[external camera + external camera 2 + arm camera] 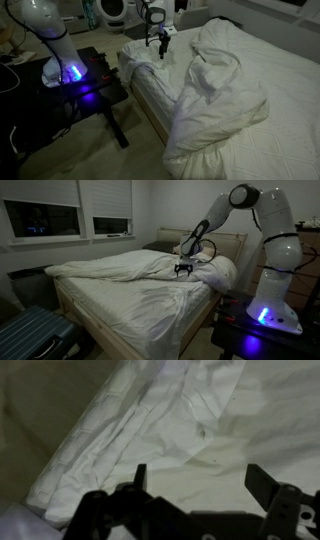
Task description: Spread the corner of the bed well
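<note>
Parted fingers (pixel 260 482) hover over the rumpled corner (pixel 160 430) of the bed (pixel 290 110).

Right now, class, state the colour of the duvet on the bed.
The duvet is plain white, clearest in an exterior view.

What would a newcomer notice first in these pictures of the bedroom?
The white duvet lies bunched in a wrinkled heap across the bed. The open gripper hangs over the rumpled sheet at the bedside, and the robot's base glows blue on a black table.
</note>
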Motion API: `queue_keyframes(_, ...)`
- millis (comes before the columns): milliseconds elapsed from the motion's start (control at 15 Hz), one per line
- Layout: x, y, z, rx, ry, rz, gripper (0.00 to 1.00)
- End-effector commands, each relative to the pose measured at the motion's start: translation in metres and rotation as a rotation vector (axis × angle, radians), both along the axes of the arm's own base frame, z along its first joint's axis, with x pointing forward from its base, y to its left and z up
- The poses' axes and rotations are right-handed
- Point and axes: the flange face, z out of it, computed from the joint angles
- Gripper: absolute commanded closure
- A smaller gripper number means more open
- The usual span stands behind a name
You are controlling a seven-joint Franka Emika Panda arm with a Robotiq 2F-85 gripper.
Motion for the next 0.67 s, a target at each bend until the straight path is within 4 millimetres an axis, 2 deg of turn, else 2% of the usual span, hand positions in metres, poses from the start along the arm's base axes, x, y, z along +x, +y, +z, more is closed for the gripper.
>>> queue_keyframes(0, 0.024, -0.018, -0.027, 0.001, 0.023, -0.039, 0.00)
queue_keyframes(267, 0.031, -0.032, -0.050, 0.014, 0.064, -0.103, 0.00)
queue_keyframes(600, 0.033, -0.039, -0.073, 0.010, 0.126, -0.136, 0.00)
